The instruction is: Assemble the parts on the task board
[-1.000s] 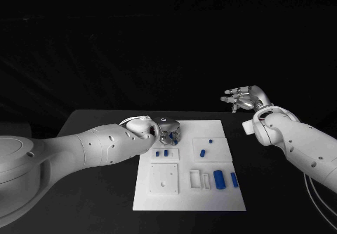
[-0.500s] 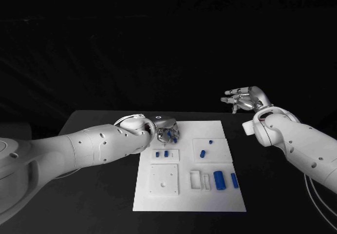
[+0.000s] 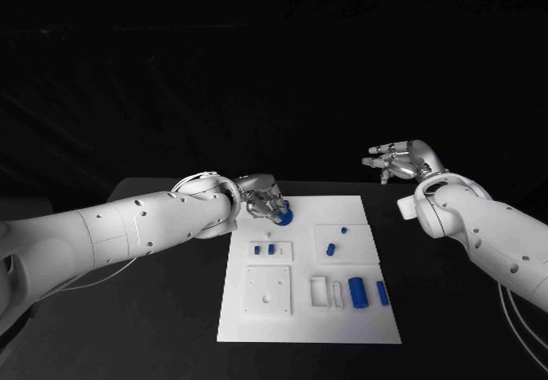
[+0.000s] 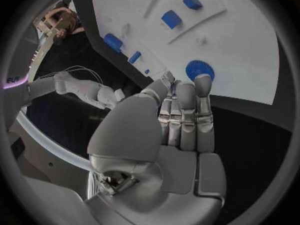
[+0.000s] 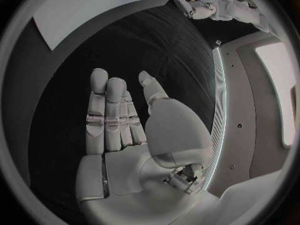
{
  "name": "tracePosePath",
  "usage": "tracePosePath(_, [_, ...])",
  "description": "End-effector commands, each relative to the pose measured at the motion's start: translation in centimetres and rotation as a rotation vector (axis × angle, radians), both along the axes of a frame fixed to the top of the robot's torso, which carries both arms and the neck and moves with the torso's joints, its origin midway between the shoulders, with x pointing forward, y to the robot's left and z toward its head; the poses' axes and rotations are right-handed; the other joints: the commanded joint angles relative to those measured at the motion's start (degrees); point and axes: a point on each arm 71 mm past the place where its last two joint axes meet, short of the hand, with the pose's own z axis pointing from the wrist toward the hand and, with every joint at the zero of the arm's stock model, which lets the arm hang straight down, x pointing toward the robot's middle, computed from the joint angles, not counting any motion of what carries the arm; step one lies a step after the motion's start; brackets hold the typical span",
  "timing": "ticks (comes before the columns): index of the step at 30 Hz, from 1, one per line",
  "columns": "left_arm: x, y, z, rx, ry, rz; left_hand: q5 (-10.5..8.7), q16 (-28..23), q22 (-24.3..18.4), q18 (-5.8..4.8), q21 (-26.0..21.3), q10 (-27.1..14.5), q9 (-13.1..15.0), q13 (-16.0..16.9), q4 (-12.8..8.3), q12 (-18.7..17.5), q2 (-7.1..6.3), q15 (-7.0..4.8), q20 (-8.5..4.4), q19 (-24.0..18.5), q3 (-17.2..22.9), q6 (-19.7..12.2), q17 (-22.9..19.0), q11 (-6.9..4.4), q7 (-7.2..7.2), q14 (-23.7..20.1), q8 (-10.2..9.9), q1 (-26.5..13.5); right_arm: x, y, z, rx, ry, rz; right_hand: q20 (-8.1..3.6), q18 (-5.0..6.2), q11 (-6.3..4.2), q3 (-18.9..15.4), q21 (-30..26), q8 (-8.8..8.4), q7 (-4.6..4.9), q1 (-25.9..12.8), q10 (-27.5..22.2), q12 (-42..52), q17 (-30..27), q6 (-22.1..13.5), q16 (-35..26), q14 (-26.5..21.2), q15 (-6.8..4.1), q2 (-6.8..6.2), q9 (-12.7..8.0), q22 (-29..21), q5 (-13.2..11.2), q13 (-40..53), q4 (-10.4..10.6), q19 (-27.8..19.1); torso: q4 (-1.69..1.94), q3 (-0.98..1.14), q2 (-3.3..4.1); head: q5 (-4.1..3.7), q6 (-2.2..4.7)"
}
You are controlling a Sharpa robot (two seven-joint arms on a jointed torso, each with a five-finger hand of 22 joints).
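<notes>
1. Near the upper left corner of the flat white rectangular task board (image 3: 343, 317), in the head view, lies a round blue toothed gear (image 3: 284, 214); the left wrist view shows it flat on the board surface (image 4: 200, 69).
2. Left silver many-fingered hand (image 3: 264, 205) is just beside the gear on its left. In the wrist view its fingers (image 4: 202, 105) lie straight, close together, tips reaching toward the gear; it holds nothing. Whether a fingertip touches the gear: cannot tell.
3. Below the gear, two small blue pegs (image 3: 266, 249) stand in a raised white square block. To their right, a blue piece (image 3: 329, 248) and a smaller blue dot (image 3: 343, 231) sit on a second square.
4. Lower right of the board: two longer blue cylinders (image 3: 356, 291) lie side by side.
5. Right silver many-fingered hand (image 3: 396, 163) hangs at the frame's right, above and beyond the black table (image 3: 160, 317), fingers loosely apart, empty.
</notes>
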Motion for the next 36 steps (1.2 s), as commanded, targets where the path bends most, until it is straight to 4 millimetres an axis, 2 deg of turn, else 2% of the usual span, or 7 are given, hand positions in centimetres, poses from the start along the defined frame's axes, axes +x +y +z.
tracePosePath(1, [-0.3,0.5,-0.2,0.021,0.037,0.007,-0.08,-0.15,1.01,1.00,0.23,0.21,0.07,-0.09,0.19,0.26,-0.06,-0.02,-0.28,-0.05,-0.52,0.22,0.16,0.07,-0.10,0.31,0.12,-0.12,0.0,0.0,0.0,-0.003,-0.002,0.014,0.06,0.73,0.01,0.19,-0.53,0.10,-0.01,-0.41,0.35,-0.21,-0.10,0.55,0.31,-0.28,0.01,0.07,0.08,0.15,0.21,-0.12,0.21,0.47,-0.14,0.06,0.08,0.17,-0.03])
tracePosePath(12, [-1.4,2.3,-1.4,0.138,-0.043,-0.021,-0.09,-0.51,1.00,1.08,0.06,-0.29,0.06,-0.10,0.70,0.26,-0.24,0.09,-0.20,-0.07,-0.68,0.29,0.15,0.23,-0.08,0.27,0.12,0.48,-0.1,-0.2,0.2,-0.007,-0.004,0.008,0.04,0.74,-0.02,0.29,-0.58,0.09,-0.02,-0.30,0.38,-0.22,-0.12,0.60,0.32,-0.24,-0.02,0.17,0.08,0.19,0.22,-0.16,0.12,0.54,-0.14,-0.05,0.08,0.26,-0.16])
tracePosePath(20, [-2.1,2.5,-3.0,0.164,-0.073,-0.036,-0.11,-0.71,1.01,1.16,-0.03,-0.42,0.02,-0.11,1.15,0.24,-0.60,0.13,-0.15,0.03,-0.72,0.18,0.18,0.29,-0.06,0.34,0.09,0.91,-0.2,0.0,0.3,-0.005,-0.006,0.014,0.04,0.74,-0.02,0.29,-0.58,0.09,-0.02,-0.30,0.38,-0.22,-0.12,0.60,0.32,-0.24,-0.02,0.17,0.08,0.19,0.22,-0.16,0.12,0.54,-0.20,0.00,0.12,0.37,-0.10])
tracePosePath(22, [-2.1,2.5,-3.3,0.165,-0.073,-0.038,-0.12,-0.76,1.01,1.16,-0.04,-0.53,0.02,-0.11,1.21,0.24,-0.64,0.13,-0.15,0.02,-0.71,0.07,0.18,0.33,-0.03,0.31,0.09,0.94,-0.2,0.1,0.3,-0.005,-0.007,0.016,0.04,0.74,-0.02,0.29,-0.58,0.09,-0.02,-0.30,0.38,-0.22,-0.12,0.60,0.32,-0.24,-0.02,0.17,0.08,0.19,0.22,-0.16,0.12,0.54,-0.19,0.00,0.08,0.28,-0.27])
tracePosePath(36, [-1.8,2.6,-3.7,0.169,-0.084,-0.022,-0.12,-0.83,1.03,1.18,-0.07,-0.65,0.02,-0.11,1.32,0.24,-0.66,0.16,-0.13,0.05,-0.58,-0.08,0.21,0.37,0.01,0.34,0.09,1.13,-0.3,0.3,0.3,-0.003,-0.007,0.021,0.02,0.73,-0.01,0.43,-0.79,0.09,-0.03,-0.53,0.41,-0.31,-0.19,0.69,0.31,-0.21,-0.03,0.20,0.08,0.28,0.23,-0.29,0.06,0.67,-0.20,0.08,0.06,0.25,-0.29])
